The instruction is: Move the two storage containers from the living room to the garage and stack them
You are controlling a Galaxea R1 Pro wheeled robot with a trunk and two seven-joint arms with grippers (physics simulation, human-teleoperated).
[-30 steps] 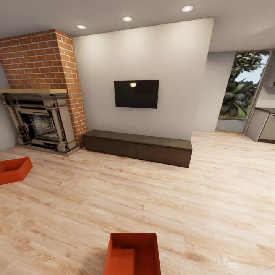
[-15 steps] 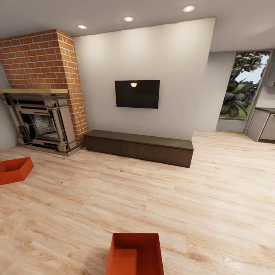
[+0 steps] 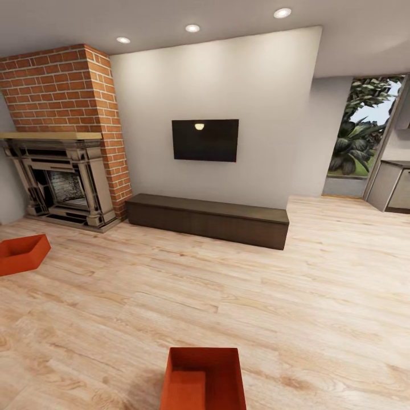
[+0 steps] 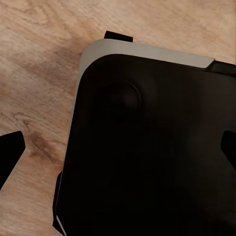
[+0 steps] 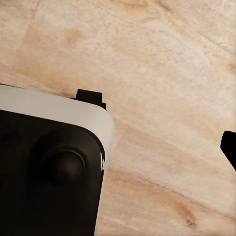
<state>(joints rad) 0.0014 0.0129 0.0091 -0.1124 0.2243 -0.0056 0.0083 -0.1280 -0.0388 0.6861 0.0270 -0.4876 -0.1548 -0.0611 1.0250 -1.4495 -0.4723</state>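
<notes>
Storage container (image 3: pixel 204 378), nearest, sits open-topped on the light wood floor (image 3: pixel 296 296) just ahead of the robot, probably the first pickup. Second container (image 3: pixel 21 254) lies far left, near the brick fireplace (image 3: pixel 60 136); both remain in the living room. Beyond stand a low cabinet (image 3: pixel 208 219) and wall TV (image 3: pixel 205 140). Wrist views show the robot's dark base (image 4: pixel 147 147) over planks; each hand's opening cannot be told, nothing visibly held.

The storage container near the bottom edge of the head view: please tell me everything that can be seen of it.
The storage container is an orange-red rectangular box with thin plain walls and no lid. It stands upright on the light wood plank floor, open side up. Its inside looks empty. The picture's bottom edge cuts off its near end. Nothing else touches it.
</notes>
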